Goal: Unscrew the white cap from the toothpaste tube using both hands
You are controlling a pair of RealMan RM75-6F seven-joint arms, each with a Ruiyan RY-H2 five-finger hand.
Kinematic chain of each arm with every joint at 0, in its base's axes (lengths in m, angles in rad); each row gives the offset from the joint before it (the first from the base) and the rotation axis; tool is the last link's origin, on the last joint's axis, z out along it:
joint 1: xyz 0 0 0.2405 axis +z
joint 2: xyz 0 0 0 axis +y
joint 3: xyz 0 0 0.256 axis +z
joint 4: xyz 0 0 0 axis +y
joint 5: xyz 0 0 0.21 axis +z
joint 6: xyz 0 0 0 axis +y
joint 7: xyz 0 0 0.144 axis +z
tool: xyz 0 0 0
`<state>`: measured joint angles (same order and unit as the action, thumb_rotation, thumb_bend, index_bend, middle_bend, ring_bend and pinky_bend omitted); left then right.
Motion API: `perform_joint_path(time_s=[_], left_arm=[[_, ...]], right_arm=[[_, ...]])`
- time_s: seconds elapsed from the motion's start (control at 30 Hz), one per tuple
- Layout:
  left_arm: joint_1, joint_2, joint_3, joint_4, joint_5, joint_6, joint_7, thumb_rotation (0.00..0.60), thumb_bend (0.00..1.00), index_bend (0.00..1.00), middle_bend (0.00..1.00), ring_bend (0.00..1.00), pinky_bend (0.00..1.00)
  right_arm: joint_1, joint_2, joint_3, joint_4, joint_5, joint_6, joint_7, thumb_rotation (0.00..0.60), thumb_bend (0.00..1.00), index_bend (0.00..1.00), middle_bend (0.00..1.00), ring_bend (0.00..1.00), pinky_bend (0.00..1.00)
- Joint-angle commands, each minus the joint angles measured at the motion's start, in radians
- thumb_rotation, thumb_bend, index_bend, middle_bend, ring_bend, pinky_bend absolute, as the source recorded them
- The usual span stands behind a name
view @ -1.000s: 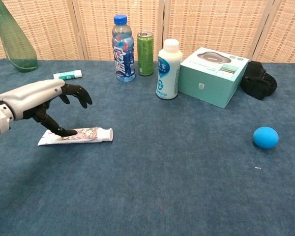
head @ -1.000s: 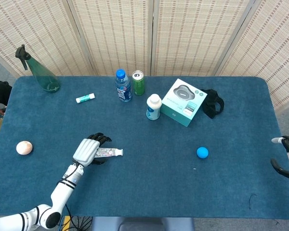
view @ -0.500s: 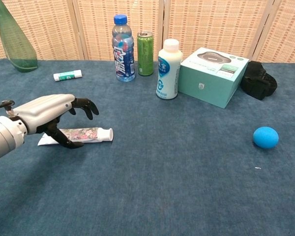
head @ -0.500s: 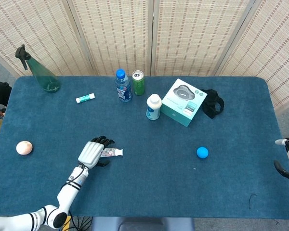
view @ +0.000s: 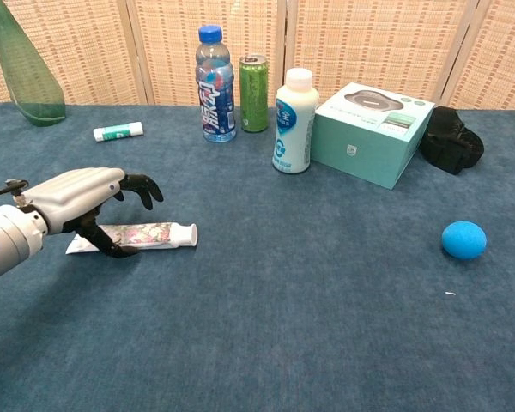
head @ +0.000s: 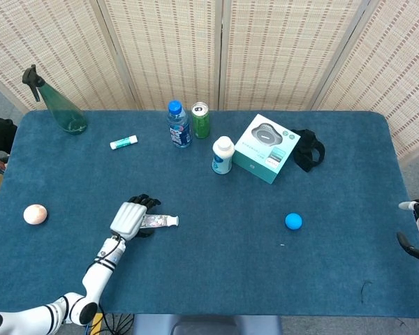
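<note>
On the blue tabletop (view: 326,326), toward its left front, the tube (view: 142,234) lies flat with its white cap (view: 183,233) pointing right, still screwed on. Over the tube's tail end arches the left robot hand (view: 81,202), fingers (view: 142,186) spread and curved above the tube with the thumb at the near side, gripping nothing. At the far right edge in the head view sits the right robot hand (head: 417,227), off the tabletop, and I cannot tell how its fingers lie.

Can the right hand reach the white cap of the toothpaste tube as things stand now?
Probably yes, but not yet. The right hand sits at the table's far right edge, apart from the white cap. Only the blue ball lies between, easily passed over.
</note>
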<state>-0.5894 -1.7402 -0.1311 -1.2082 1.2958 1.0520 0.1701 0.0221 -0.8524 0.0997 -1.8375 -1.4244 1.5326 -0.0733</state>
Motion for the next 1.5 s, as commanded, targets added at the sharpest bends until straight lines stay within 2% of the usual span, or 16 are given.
perform_joint_path(time_s=[0.03,0.27,0.4,0.8,1.03,1.5], left_arm=[[-0.001,-0.001,0.000,0.015,0.000,-0.004,-0.006,0.600,0.17,0.25,0.31,0.17,0.21],[0.005,0.015,-0.006,0.046,-0.003,0.009,-0.001,0.600,0.17,0.29,0.33,0.18,0.21],[0.011,0.035,-0.005,0.028,-0.013,-0.004,-0.016,0.600,0.17,0.32,0.36,0.20,0.21],[-0.015,0.042,0.002,0.006,0.006,-0.033,0.001,0.600,0.17,0.33,0.36,0.21,0.21],[-0.030,0.042,0.002,0.013,0.010,-0.052,-0.001,0.600,0.26,0.36,0.37,0.21,0.21],[-0.032,0.057,0.015,0.020,0.004,-0.066,0.017,0.600,0.27,0.38,0.39,0.22,0.21]], right_arm=[[0.001,-0.001,0.000,-0.001,-0.001,0.000,-0.001,0.600,0.20,0.37,0.36,0.16,0.23],[0.000,0.001,0.002,-0.001,-0.001,0.004,-0.002,0.600,0.20,0.37,0.36,0.16,0.23],[-0.001,-0.002,0.002,0.001,0.000,0.003,0.000,0.600,0.19,0.37,0.36,0.16,0.23],[-0.012,0.000,-0.001,0.000,-0.002,0.016,0.002,0.600,0.20,0.37,0.36,0.16,0.23],[-0.021,0.002,-0.003,-0.002,0.001,0.025,0.003,0.600,0.20,0.37,0.36,0.16,0.23],[-0.019,0.001,-0.002,-0.004,0.001,0.019,-0.002,0.600,0.20,0.37,0.36,0.16,0.23]])
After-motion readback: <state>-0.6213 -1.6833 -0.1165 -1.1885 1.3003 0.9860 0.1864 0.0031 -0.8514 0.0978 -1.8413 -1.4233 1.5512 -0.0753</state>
